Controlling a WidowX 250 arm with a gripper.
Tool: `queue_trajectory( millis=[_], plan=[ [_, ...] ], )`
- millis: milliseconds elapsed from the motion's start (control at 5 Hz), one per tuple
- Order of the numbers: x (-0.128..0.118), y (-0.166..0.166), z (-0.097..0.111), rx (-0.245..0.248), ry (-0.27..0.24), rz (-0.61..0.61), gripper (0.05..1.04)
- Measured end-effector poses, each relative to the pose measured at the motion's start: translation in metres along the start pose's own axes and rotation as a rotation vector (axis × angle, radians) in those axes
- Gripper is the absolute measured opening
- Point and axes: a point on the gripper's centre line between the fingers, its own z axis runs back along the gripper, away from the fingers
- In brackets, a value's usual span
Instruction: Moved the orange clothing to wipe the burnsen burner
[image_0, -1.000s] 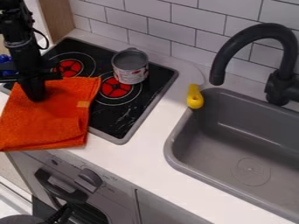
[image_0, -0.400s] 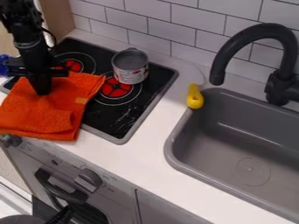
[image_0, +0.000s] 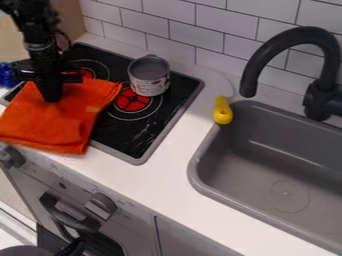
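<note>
Cloth (image_0: 57, 127), orange, lies spread over the left part of the cooktop (image_0: 143, 132) and across its near left edge onto the white counter (image_0: 157, 185); it conceals that part of the black surface and of the grey frame. The arm enters from beyond the cooktop's left end, its upper section cut off by the top of the view. The gripper (image_0: 51, 95) points down over the cooktop's left part, its tip meeting the cloth. Whether it is clenched, released or grasping the cloth cannot be told: the contact point is a single dark mass. One red burner (image_0: 85, 74) at the cooktop's far left is partly covered by the gripper. A second burner (image_0: 133, 102), right of the cooktop's middle, is partly covered by the metal can (image_0: 149, 75), which stands upright toward the cooktop's far edge; the contents of the can are hard to make out. A blue object (image_0: 8, 75) just off the cooktop's left edge is cut off by the view, its shape indistinct. Right of the cooktop, a yellow item (image_0: 222, 111) rests by the rim of the grey sink (image_0: 194, 170); the black faucet (image_0: 297, 37) and sink, farther right, are cropped.
</note>
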Motion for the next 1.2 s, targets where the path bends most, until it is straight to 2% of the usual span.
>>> queue_trajectory(
  millis=[200, 600, 800, 1000, 1200],
  plan=[
    [0.018, -0.004, -0.003, 0.028, -0.017, 0.002, 0.052],
    [0.026, -0.010, -0.004, 0.040, -0.043, -0.036, 0.052],
    [0.037, -0.016, -0.004, 0.013, -0.061, -0.036, 0.052],
    [0.044, -0.021, -0.004, -0.012, -0.106, -0.074, 0.052],
    [0.057, -0.026, -0.006, -0.021, -0.096, -0.066, 0.052]
  ],
)
